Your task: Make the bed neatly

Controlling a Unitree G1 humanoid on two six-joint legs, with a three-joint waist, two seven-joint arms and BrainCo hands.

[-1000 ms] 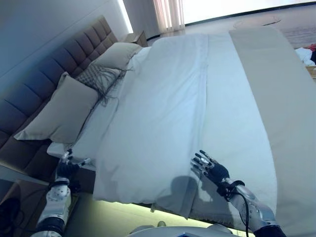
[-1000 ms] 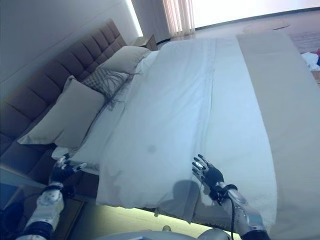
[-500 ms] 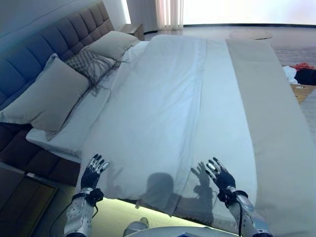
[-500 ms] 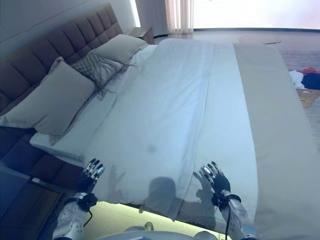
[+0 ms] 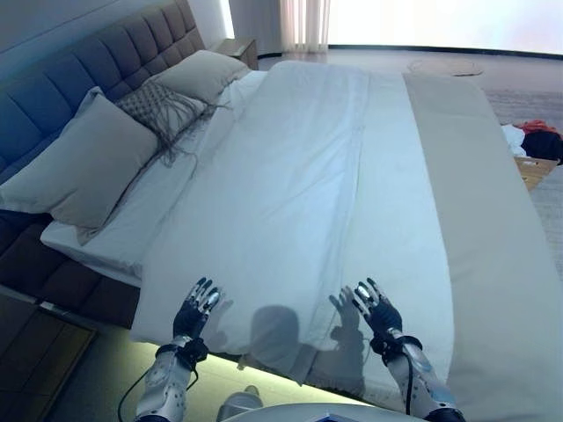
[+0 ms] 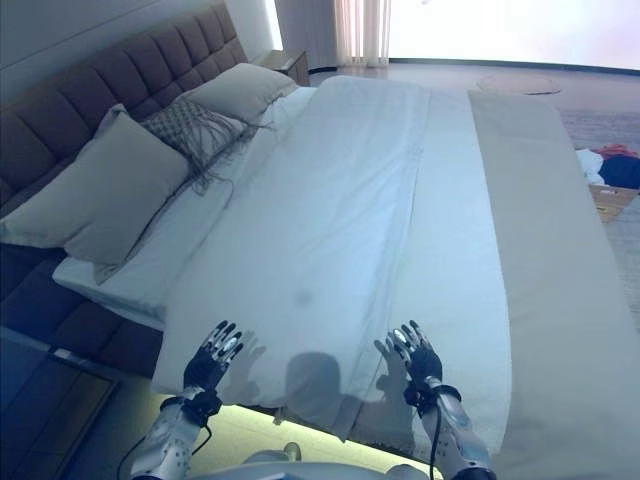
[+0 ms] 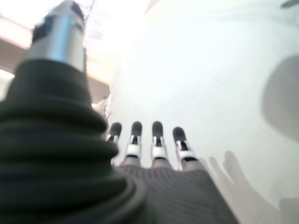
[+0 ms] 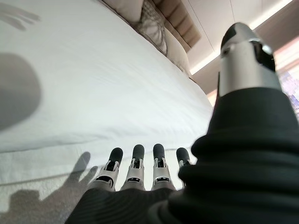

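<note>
Far left: dark tufted headboard [image 5: 53,88] with three pillows against it — big plain pillow [image 5: 84,167] nearest, patterned fringed cushion [image 5: 158,110] in the middle, second plain pillow [image 5: 198,75] farthest, all resting on the bare sheet strip [image 5: 132,220] at the head end. Next over: white duvet [image 5: 290,185] spread across most of the bed, near edge draped over the mattress side, a long fold ridge [image 5: 359,149] running across the bed from near side to far, small wrinkles and a loose-hanging flap at the near edge between the hands. Left hand [image 5: 195,309] raised over the near left corner of the duvet, fingers [image 7: 156,135] straight and spread, nothing held; contact with cloth unclear, looks just above it. Right hand [image 5: 374,308] same pose over the near edge further right, fingers [image 8: 135,158] extended, released, empty. Beyond that: beige runner [image 5: 475,193] laid across the foot end, looks flat. Far right: clothes heap [image 5: 532,136] in a wooden crate, not relevant. Step judged: smoothing or squaring the near duvet edge, bed mostly made already. Next move probably: lower both palms flat onto the duvet and sweep outward, or pinch the near hem and tug it even; needs symmetric pull so the top edge stays parallel to the pillows. Ridge likely to need a separate pass.
</note>
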